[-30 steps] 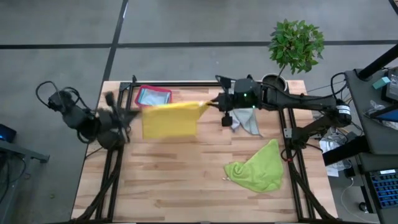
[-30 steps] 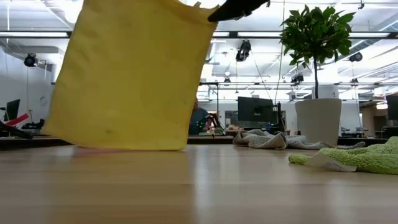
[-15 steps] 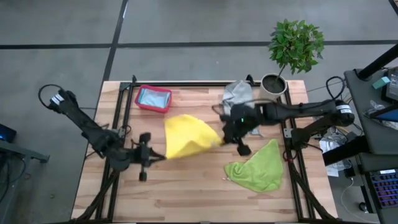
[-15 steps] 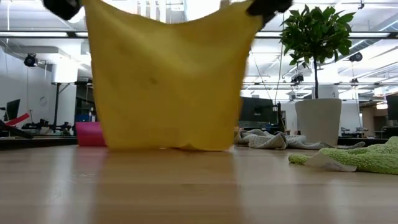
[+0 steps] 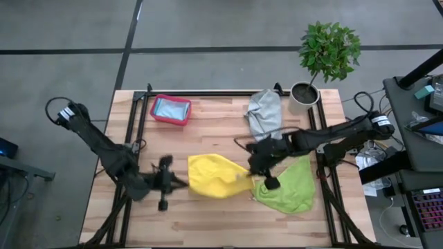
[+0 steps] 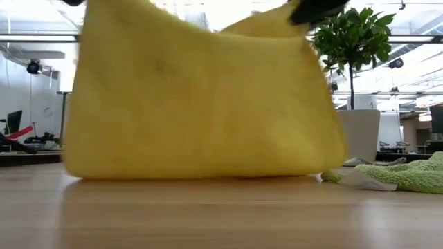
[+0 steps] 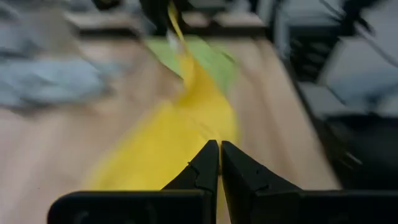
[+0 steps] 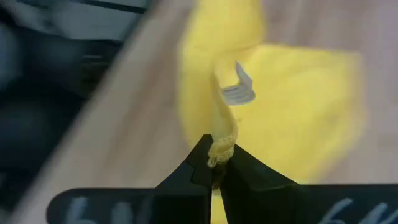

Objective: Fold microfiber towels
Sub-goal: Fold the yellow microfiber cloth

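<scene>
Near the lower middle of the high view, bare wood is seen along the bottom edge of the table, with open room there. A yellow towel is stretched between the two grippers and sags to the wood. The left gripper is clamped on its left corner, the right gripper on its right corner. A green towel lies just right of it. A grey towel and a red bin are seen near the top edge.

Front table bare; lime towel crowds right side.
</scene>
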`<state>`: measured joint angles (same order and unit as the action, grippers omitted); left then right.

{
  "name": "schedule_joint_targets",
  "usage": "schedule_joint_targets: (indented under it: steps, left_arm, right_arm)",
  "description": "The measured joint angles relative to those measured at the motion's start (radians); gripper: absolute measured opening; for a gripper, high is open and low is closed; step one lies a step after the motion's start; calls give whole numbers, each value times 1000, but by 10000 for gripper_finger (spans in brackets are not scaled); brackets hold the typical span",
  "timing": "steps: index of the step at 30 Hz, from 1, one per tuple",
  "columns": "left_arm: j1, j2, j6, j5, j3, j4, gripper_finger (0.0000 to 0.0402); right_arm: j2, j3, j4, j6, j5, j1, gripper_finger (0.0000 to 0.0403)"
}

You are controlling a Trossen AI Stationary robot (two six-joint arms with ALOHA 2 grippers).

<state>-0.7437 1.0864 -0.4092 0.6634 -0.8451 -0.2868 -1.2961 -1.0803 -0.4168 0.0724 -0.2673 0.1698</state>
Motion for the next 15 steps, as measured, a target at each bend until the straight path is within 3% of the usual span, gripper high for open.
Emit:
schedule_joint_targets:
  steps: [5,10,15]
  left_arm:
    - [86,-176,137,133,-21,-88,0]
    - [238,-335,354,177,-22,-89,0]
    - [381,-448,527,155,-91,-91,0]
  right_arm:
    - [2,-127,-99,216,154,-96,8]
    - [-6,-202,-51,381,166,-231,8]
    - [-30,-304,10,496,167,-368,8]
